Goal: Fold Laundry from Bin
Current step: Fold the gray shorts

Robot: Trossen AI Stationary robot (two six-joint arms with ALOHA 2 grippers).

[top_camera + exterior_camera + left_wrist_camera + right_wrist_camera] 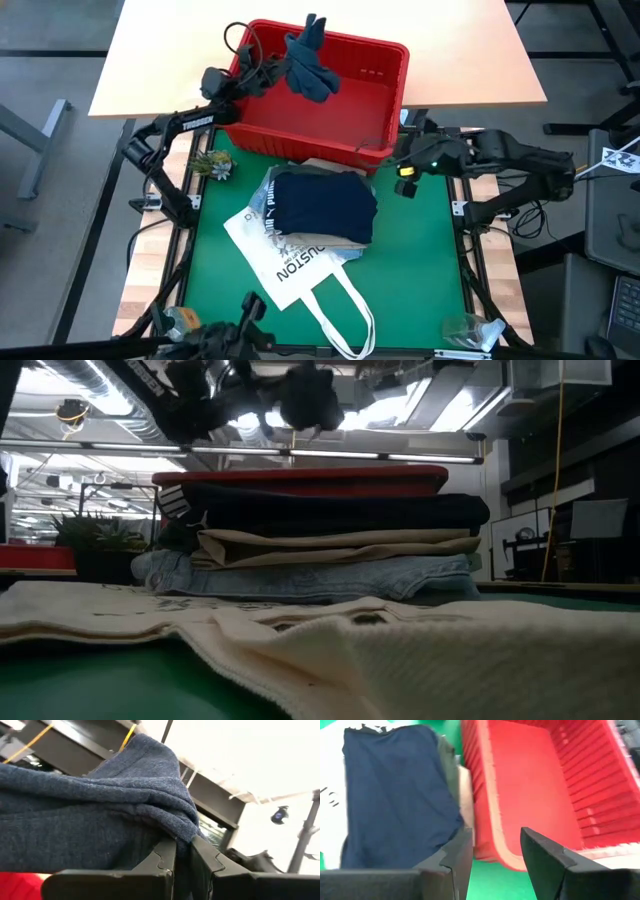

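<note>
Over the red bin, the left gripper (283, 62), clamped on a blue garment (310, 65), should clear the bin (380, 85) fully; the right gripper (405, 160) waits open.

A soft, matt blue knit garment (308, 62), finely ribbed, is seen at the upper centre of the high view. The bin (385, 90) below it is made of smooth, slightly glossy red plastic with ridged walls. The counter (420, 260) is covered in flat matt green. The tote bag (290, 265) at lower centre is coarse, woven off-white cloth. Dark, smooth cloth (325, 205) tops the folded stack.
</note>
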